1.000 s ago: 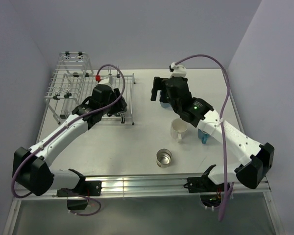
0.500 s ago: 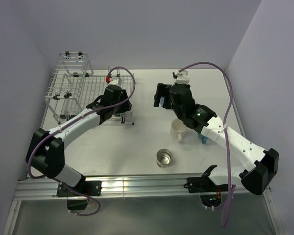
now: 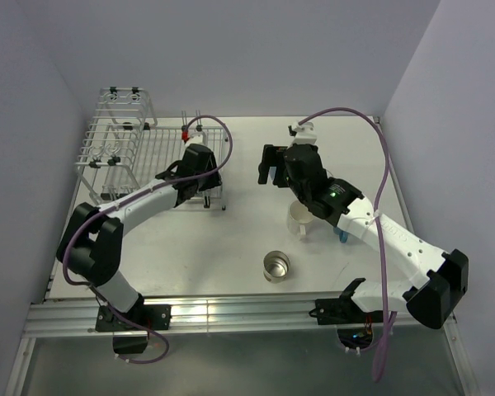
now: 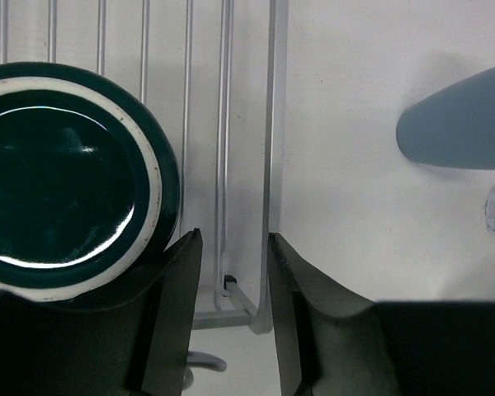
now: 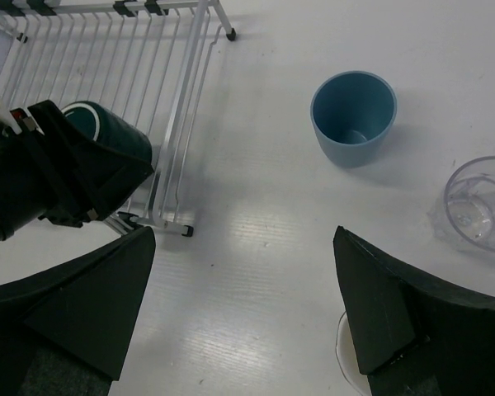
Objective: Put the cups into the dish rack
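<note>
Placement looks like the step in hand: the dark teal mug (image 4: 62, 177) stands mouth-down on the flat grid of the dish rack (image 4: 270, 148), close to the rack's near right corner. Your left gripper (image 4: 233, 239) hangs over that corner with its jaws partly apart. Only rack wires and table (image 3: 231, 239) show between them, so it holds nothing. The mug sits just outside the left-hand finger, its base running under that finger's edge in the wrist view, and you cannot tell from here whether they touch.

Your right gripper (image 5: 241, 239) is spread wide and empty, hovering above bare table between the rack and the blue tumbler (image 5: 353, 115). The tumbler is upright and the nearest free cup, with the clear glass (image 5: 477, 206) just beyond it.

Five cups are not yet loaded. Besides those two, the cream mug (image 3: 301, 219) and the steel cup (image 3: 275, 266) stand nearer the bases, and the blue mug (image 3: 343, 232) is mostly hidden under the right arm.

For the next move, I judge you should lift the left arm straight up so the finger does not drag the teal mug. Then bring the right jaws down around the tumbler's rim.

Writing: nothing legible. A white tag shows at the far left edge of the right wrist view, too small to read.
</note>
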Controlling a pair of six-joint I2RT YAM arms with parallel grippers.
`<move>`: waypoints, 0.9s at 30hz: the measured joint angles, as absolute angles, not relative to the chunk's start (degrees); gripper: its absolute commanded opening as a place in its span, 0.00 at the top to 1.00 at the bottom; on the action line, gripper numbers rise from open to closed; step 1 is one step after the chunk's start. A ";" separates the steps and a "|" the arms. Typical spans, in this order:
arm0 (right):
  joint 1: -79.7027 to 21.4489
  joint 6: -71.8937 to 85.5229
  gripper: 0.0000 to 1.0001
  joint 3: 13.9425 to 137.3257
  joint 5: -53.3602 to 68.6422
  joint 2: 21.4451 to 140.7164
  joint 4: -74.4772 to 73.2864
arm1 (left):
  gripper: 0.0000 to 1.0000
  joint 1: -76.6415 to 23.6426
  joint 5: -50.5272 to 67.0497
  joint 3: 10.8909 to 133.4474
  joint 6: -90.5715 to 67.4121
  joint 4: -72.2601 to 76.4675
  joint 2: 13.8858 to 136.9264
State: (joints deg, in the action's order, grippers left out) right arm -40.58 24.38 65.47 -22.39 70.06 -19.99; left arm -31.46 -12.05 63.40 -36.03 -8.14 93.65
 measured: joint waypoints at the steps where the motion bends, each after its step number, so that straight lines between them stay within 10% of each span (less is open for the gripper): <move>1: -40.58 24.38 0.04 65.32 -22.31 70.06 -19.90 | 0.56 -31.31 -12.45 63.59 -36.03 -7.94 94.08; 27: -40.58 23.83 0.04 65.14 -21.30 69.97 -19.70 | 0.54 -24.69 -25.85 66.39 -37.21 -9.72 101.08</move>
State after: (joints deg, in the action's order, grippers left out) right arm -40.58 23.83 65.14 -21.30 69.97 -19.70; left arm -24.69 -25.85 66.39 -37.21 -9.72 101.08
